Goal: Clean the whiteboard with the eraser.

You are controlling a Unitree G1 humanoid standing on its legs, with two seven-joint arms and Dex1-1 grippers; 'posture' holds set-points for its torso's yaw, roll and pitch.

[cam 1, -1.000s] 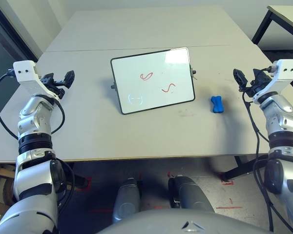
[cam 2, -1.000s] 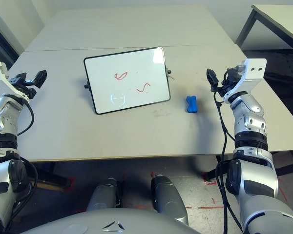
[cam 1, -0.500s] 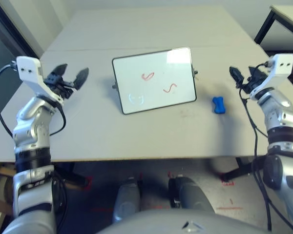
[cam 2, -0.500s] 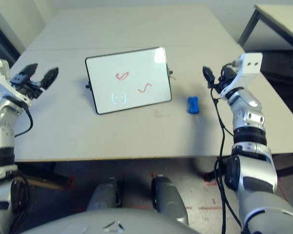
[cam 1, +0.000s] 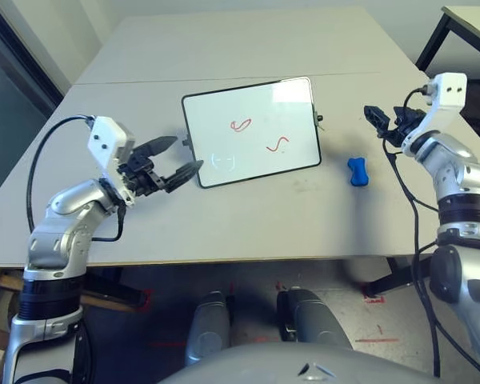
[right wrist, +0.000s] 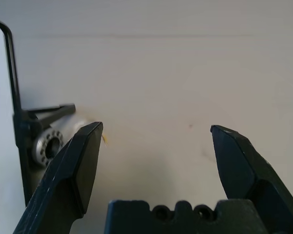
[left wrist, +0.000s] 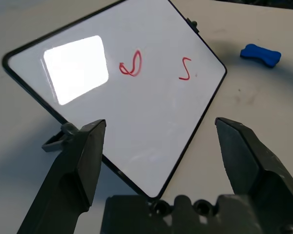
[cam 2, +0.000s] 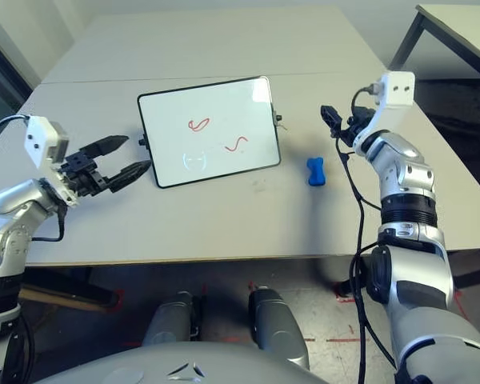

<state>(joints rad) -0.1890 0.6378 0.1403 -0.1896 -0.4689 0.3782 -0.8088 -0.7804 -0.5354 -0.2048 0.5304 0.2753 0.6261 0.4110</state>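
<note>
The whiteboard (cam 1: 252, 130) leans tilted at the table's middle, black-framed, with two red scribbles and a faint circle of reflected light. The blue bone-shaped eraser (cam 1: 357, 171) lies on the table to its right. My left gripper (cam 1: 176, 157) is open, its fingertips just off the board's near left corner; the left wrist view looks between its fingers (left wrist: 80, 161) at the whiteboard (left wrist: 122, 97) and the eraser (left wrist: 261, 54). My right gripper (cam 1: 376, 122) is open above the table, behind and to the right of the eraser, pointing toward the board's right knob (right wrist: 51, 144).
The grey table (cam 1: 248, 216) has a seam running across behind the board. A second table (cam 1: 472, 24) with a black leg stands at the far right. Black cables hang along both forearms.
My left arm has swung in from the table's left edge to the board's near left corner. My right gripper has drifted slightly left and farther back. The eraser and board have not moved.
</note>
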